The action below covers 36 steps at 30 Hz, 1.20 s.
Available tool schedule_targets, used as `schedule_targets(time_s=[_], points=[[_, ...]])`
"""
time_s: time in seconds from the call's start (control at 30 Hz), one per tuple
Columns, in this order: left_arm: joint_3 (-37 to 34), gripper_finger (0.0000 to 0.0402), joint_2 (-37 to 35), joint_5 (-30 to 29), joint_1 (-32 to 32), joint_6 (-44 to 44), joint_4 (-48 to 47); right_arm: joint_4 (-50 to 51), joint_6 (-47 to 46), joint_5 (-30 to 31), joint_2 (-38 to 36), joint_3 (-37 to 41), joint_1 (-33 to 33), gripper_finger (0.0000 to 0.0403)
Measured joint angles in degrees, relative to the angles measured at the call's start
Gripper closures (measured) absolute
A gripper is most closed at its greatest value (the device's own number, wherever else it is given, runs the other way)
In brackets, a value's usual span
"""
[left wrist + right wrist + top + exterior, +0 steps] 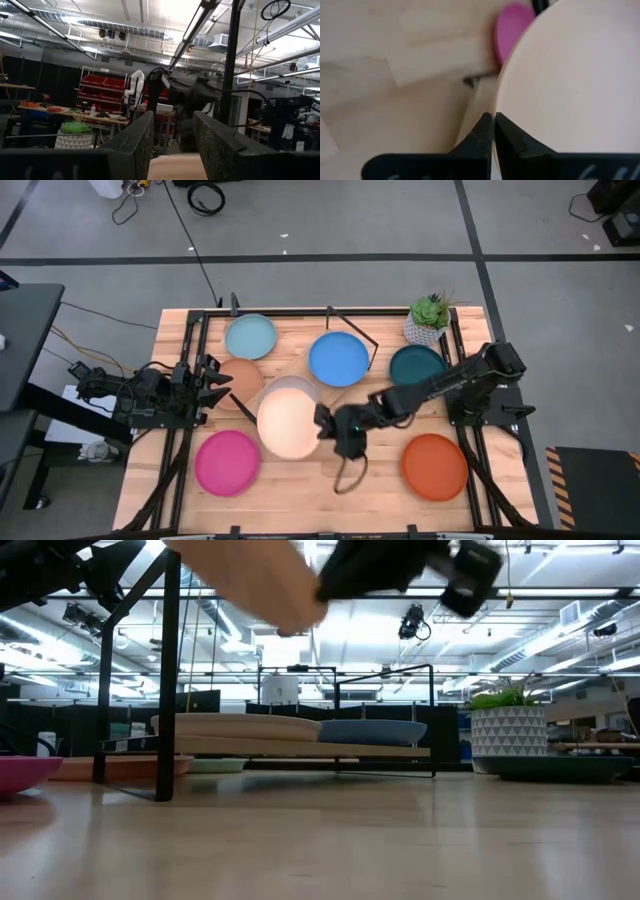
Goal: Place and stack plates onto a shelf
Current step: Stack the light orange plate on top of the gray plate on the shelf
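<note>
Two plates [290, 727] lie on the shelf [330, 751], seemingly.

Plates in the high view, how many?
8 visible: light blue plate, blue plate, dark teal plate, tan plate, cream plate held by the right gripper, greyish plate partly under it, pink plate, orange plate.

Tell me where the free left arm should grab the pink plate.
Grip the pink plate by its raised rim, jaws straddling the edge. It lies flat on the table, so the rim is the only graspable part. Probably approach from the side nearest the left gripper, coming from above.
</note>
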<state>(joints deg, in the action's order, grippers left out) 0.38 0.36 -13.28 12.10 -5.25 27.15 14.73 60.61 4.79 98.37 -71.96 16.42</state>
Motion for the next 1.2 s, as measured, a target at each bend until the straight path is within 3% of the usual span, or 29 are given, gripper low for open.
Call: schedule_targets(time_s=[0.2,0.53,0.87,1.2], points=[[0.0,0.0256,0.0,0.0,0.0,0.0,0.1,-1.1,-5.6,-2.5,0.0,0.0,-6.1,0.039],[0.0,0.0256,0.0,0.0,0.0,0.0,0.1,2.1,-9.7,-10.9,2.7,0.0,-10.0,0.039],[0.0,0.0256,1.0,-0.1,0.0,0.2,1.1,4.7,-12.0,-10.1,3.8,-0.1,-10.2,0.039],[0.0,0.0256,1.2,-0.2,0.0,2.0,1.8,14.2,-13.1,-9.4,8.0,-8.3,-10.1,0.0392]])
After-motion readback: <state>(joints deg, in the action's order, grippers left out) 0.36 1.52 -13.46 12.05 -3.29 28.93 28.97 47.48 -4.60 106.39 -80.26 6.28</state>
